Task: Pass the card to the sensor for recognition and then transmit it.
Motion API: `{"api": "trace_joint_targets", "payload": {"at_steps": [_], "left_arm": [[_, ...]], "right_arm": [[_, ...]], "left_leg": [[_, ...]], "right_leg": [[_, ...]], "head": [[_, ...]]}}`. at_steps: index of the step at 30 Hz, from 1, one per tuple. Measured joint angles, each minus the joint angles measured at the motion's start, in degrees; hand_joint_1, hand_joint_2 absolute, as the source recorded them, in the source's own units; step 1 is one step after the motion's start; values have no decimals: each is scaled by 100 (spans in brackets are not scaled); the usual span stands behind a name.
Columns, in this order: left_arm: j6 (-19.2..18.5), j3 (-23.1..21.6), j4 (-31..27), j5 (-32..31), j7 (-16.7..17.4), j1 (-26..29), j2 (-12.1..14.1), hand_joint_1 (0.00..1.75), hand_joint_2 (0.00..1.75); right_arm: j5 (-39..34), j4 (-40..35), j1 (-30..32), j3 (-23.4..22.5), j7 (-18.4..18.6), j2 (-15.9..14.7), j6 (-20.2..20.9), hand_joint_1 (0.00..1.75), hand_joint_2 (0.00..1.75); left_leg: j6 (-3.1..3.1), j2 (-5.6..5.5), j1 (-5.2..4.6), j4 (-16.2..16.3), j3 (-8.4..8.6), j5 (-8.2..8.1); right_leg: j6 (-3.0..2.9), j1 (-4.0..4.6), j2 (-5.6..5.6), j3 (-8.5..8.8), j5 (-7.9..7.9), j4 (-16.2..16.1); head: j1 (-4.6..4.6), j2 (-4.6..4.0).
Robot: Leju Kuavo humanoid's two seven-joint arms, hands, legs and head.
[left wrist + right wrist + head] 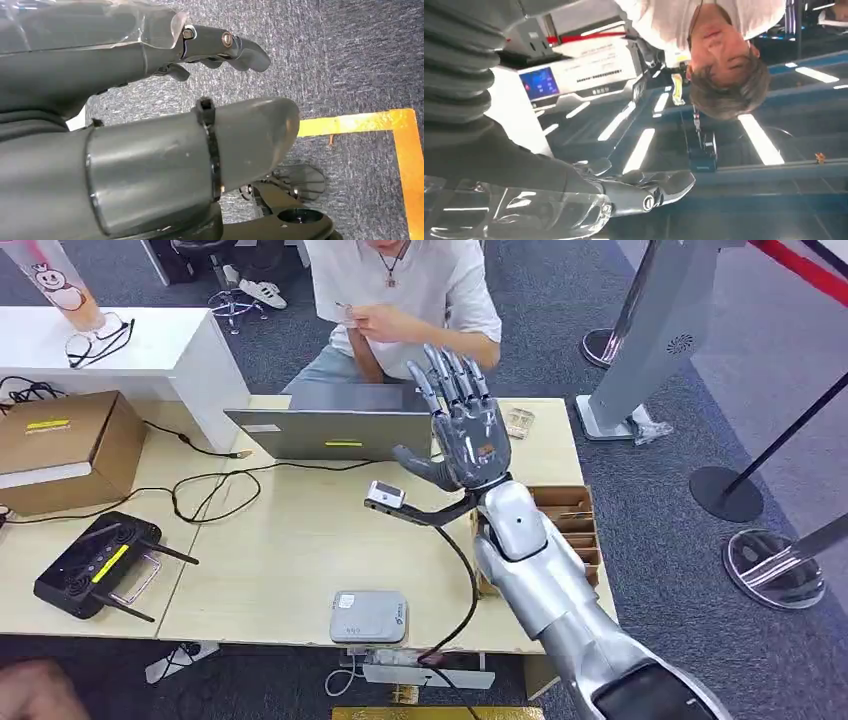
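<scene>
1. The right hand [468, 432] is raised above the far side of the table [290, 560], palm toward the person [405, 290] seated opposite; its fingers [450, 375] are spread wide and straight, and nothing is seen held in them.
2. The card cannot be identified with certainty. A small, thin object is seen in the person's hands [375, 322], and it is judged that this may be the card, though it is too small to be told.
3. The grey card reader [369, 616] lies flat at the near edge of the table, well apart from the raised hand, with nothing on it.
4. If the object held by the person is the card, the recognition and the handover are judged to be done, and only the lowering of the arm is left. Otherwise, the whole task is left.
5. The left hand [150, 150] hangs over the carpeted floor [350, 60]; its fingers [225, 45] are loosely extended, and nothing is held.
</scene>
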Motion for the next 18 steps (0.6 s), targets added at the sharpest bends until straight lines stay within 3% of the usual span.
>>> {"api": "trace_joint_targets", "payload": {"at_steps": [1, 8, 18], "left_arm": [[0, 0, 0, -2, -2, 0, 0, 0, 0], [0, 0, 0, -15, 0, 4, 0, 0, 0], [-9, 0, 0, 30, -33, 16, 18, 0, 0]], "right_arm": [[-39, 41, -15, 0, -4, 7, 0, 0, 175], [75, 28, -25, 26, -4, 7, -4, 0, 175], [-225, -389, 125, 109, -326, -6, 24, 0, 175]], "left_leg": [[0, 0, 0, 0, 0, 0], [0, 0, 0, 0, 0, 0], [0, 2, 0, 0, 0, 0]], "right_leg": [[0, 0, 0, 0, 0, 0], [0, 0, 1, -2, 0, 0], [0, 0, 2, -4, 0, 0]], "head": [[0, 0], [0, 0], [0, 0]]}}
